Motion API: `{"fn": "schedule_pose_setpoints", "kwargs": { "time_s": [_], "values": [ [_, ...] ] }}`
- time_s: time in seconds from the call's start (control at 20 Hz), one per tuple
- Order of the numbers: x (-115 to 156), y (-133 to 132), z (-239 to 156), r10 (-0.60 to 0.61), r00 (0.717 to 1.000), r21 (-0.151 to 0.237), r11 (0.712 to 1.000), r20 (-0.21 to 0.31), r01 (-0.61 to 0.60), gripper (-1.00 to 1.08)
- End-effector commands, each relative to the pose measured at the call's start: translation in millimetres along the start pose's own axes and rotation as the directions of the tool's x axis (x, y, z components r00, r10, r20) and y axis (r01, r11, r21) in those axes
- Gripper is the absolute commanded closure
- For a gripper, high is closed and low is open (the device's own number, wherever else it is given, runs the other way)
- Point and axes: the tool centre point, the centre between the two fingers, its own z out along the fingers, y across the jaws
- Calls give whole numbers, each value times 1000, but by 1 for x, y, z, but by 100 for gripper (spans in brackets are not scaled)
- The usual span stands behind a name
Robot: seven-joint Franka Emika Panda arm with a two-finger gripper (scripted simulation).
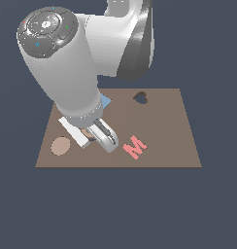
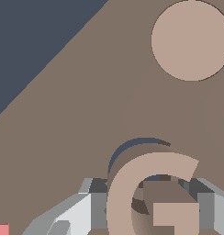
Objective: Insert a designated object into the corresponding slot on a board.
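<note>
On my wrist feed the tan letter G (image 2: 132, 193) sits closest, gripped between the jaws of the gripper (image 2: 146, 206), whose grey fingers (image 2: 93, 206) press its two sides. Just beyond it a sliver of the dark G-shaped slot (image 2: 132, 146) shows in the brown board (image 2: 77, 114). Farther off lies the tan disc (image 2: 191, 40). Outside, the red M (image 1: 135, 146) rests beside the gripper (image 1: 93, 133), the heart cut-out (image 1: 140, 97) beyond.
</note>
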Motion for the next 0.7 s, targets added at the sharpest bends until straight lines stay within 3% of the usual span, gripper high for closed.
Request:
{"fn": "schedule_pose_setpoints", "kwargs": {
  "time_s": [0.0,0.4,0.45,0.65],
  "values": [
    [1,0,0,-3,1000,1,1000,0,3,108],
    [1,0,10,-2,1000,1,1000,1,2,108],
    [1,0,10,-2,1000,1,1000,1,2,-92],
    [1,0,10,-2,1000,1,1000,1,2,-92]
  ]
}}
